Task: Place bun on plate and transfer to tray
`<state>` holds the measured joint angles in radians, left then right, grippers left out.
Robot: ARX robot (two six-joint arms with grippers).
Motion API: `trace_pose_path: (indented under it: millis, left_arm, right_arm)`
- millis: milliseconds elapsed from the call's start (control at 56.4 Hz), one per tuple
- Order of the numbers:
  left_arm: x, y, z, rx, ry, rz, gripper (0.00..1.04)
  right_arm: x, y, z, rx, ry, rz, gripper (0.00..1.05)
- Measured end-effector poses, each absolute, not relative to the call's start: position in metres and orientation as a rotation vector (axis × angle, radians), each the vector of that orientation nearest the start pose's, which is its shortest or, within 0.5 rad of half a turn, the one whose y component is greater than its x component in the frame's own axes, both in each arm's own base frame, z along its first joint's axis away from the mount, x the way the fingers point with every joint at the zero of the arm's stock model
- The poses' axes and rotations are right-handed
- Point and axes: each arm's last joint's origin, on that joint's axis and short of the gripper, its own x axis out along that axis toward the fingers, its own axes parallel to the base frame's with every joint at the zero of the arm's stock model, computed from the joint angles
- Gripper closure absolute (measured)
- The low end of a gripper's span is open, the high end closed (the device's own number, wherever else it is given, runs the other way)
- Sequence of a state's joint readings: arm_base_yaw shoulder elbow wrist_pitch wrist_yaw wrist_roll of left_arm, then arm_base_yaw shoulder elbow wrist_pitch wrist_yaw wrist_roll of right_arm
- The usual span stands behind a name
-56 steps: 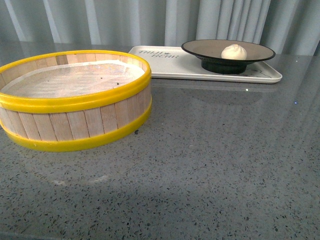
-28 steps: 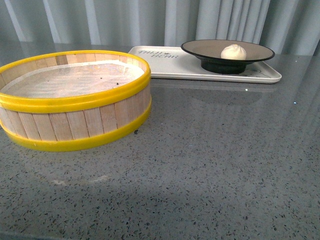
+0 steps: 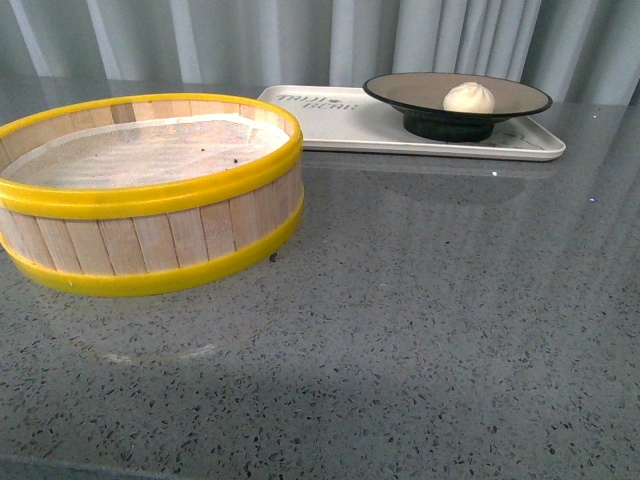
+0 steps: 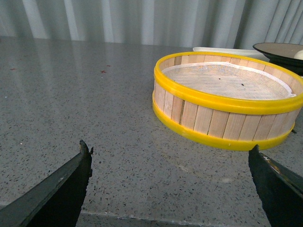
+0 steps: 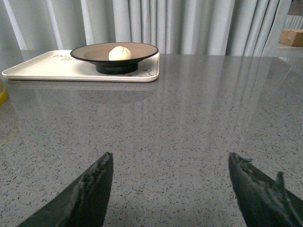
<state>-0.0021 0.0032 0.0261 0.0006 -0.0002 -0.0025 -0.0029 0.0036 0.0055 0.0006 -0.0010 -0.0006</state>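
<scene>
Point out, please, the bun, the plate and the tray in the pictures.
bun [image 3: 468, 97], front view, middle of its rounded side.
plate [image 3: 400, 93], front view, bare brown inside, left of the bun.
tray [image 3: 350, 125], front view, bare flat surface left of the plate.

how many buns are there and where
1. The bun sits on the plate, which stands on the tray at the far side of the table. The steamer basket shows only its paper liner, no buns.

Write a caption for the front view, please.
Bun on plate, plate on tray, beside an empty steamer basket.
</scene>
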Motion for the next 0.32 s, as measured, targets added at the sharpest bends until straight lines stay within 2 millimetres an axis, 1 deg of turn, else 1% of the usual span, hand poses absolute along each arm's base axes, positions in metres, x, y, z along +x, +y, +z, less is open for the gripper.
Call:
trace_pose_path:
  millis: [53, 106, 124, 177, 319]
  left_arm:
    - [0.0962, -0.0002, 0.1722, -0.003, -0.023, -0.002, 0.07]
    - [0.0962, -0.0002, 0.1722, -0.003, -0.023, -0.002, 0.07]
    - [0.0962, -0.0002, 0.1722, -0.003, -0.023, -0.002, 0.07]
    - [0.0962, -0.0002, 0.1722, -0.003, -0.023, -0.002, 0.07]
    - [0.0962, -0.0002, 0.1722, -0.003, -0.023, -0.002, 0.07]
  right_arm:
    - [0.0976, -0.0003, 0.1653, -0.001, -0.003, -0.002, 0.18]
    - [0.0976, -0.0002, 0.1653, 0.0, -0.003, -0.002, 0.07]
    - [0.0976, -0.0002, 0.1653, 0.001, -0.003, -0.002, 0.07]
    - [0.0976, -0.0003, 0.1653, 0.0, -0.003, -0.002, 0.09]
    - [0.0976, -0.0002, 0.1653, 0.0, -0.003, -0.002, 0.08]
